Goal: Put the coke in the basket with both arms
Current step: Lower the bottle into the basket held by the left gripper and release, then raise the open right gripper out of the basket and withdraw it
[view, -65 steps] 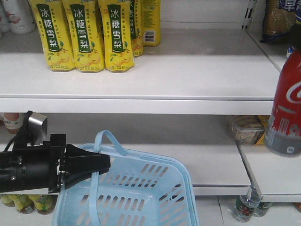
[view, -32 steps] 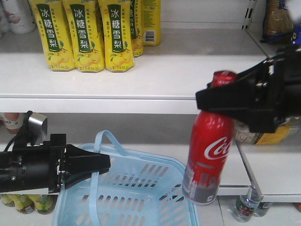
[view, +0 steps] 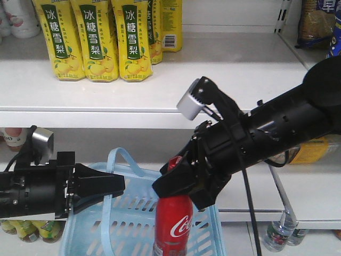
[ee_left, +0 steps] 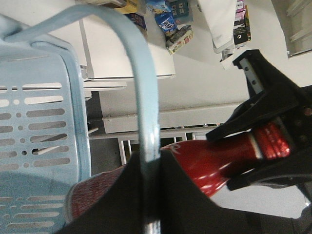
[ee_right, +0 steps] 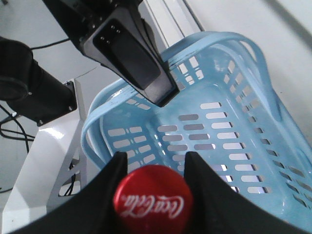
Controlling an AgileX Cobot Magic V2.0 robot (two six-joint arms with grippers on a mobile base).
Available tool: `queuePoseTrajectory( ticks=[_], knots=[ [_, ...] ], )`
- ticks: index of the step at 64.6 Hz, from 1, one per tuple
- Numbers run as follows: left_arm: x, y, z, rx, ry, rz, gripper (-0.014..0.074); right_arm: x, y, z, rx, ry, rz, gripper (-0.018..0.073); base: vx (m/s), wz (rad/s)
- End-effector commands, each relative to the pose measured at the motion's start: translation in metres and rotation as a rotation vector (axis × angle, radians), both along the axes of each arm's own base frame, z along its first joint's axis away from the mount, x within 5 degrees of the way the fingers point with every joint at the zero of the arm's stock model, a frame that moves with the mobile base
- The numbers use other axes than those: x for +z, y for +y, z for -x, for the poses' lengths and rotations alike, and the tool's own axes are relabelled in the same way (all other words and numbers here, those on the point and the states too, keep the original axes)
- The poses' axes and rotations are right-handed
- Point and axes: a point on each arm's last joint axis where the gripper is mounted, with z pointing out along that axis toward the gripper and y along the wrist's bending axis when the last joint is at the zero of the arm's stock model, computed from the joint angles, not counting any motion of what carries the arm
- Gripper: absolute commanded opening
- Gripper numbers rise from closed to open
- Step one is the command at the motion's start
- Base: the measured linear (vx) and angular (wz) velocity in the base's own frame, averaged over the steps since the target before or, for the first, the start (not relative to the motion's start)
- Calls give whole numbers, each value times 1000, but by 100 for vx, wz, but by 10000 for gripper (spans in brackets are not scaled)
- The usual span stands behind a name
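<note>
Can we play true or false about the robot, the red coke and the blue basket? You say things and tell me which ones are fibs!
1. The right pincer grips the coke by its top. True.
2. The coke lies flat on a shelf. False: it hangs upright from the pincer, over the basket.
3. The left pincer is shut on the basket's loop handle. True.
4. The yellow bottles are in the basket. False: they stand on the upper shelf.
5. The basket is red. False: it is light blue.
</note>
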Motion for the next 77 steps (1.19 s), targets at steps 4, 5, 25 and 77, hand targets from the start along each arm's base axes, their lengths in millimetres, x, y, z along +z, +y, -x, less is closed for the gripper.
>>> queuePoseTrajectory(
  ticks=[4, 5, 25, 77],
  knots=[
    [22, -1, -2, 29, -56, 123, -6, 12, 11, -6, -28, -33, -97, -5, 0, 0],
    [22, -1, -2, 29, -56, 123, -6, 10, 11, -7, -30, -30, -95, -5, 0, 0],
    [22, -1, -2, 29, -56, 123, -6, -14, 17, -27, -80, 0, -55, 20, 0, 0],
    [22, -1, -2, 29, -56, 123, -6, -24, 16, -15, 53, 133, 2, 354, 0, 0]
  ],
)
